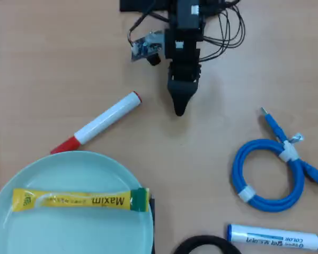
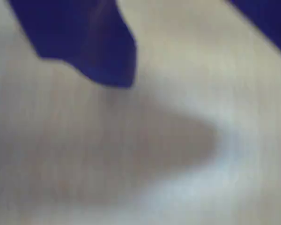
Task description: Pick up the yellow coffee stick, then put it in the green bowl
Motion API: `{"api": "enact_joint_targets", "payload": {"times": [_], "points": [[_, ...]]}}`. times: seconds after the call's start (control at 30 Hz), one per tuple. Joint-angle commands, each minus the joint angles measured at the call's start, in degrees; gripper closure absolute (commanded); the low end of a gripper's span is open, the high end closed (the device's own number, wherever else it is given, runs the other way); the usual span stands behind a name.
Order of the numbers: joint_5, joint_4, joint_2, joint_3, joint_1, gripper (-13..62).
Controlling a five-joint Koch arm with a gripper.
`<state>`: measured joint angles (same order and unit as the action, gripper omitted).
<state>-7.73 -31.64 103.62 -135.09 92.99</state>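
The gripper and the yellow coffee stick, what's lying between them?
In the overhead view, a white marker with a red cap lies between the gripper and the yellow coffee stick.

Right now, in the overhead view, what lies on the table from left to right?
Green bowl holding the yellow coffee stick → red-capped white marker → robot arm → coiled blue cable.

On my light wooden tabletop (image 1: 53,63) lay the green bowl (image 1: 69,174), a white marker with a red cap (image 1: 98,124) just above its rim, a coiled blue cable (image 1: 275,172), and a blue-capped marker (image 1: 278,237) below that coil.
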Motion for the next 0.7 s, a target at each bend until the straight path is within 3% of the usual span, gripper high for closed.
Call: {"api": "enact_joint_targets", "payload": {"times": [0.0, 0.33, 0.43, 0.6, 0.67], "points": [[0.2, 4.1, 2.1, -0.9, -1.3, 6.8], [-0.1, 17.7, 2.8, -16.1, -3.4, 9.7], [-0.3, 20.5, 6.9, -21.4, -3.4, 15.4], [-0.2, 21.1, 14.7, -28.2, -3.7, 31.0], [-0.3, 21.1, 17.2, -30.9, -3.7, 33.5]]}}
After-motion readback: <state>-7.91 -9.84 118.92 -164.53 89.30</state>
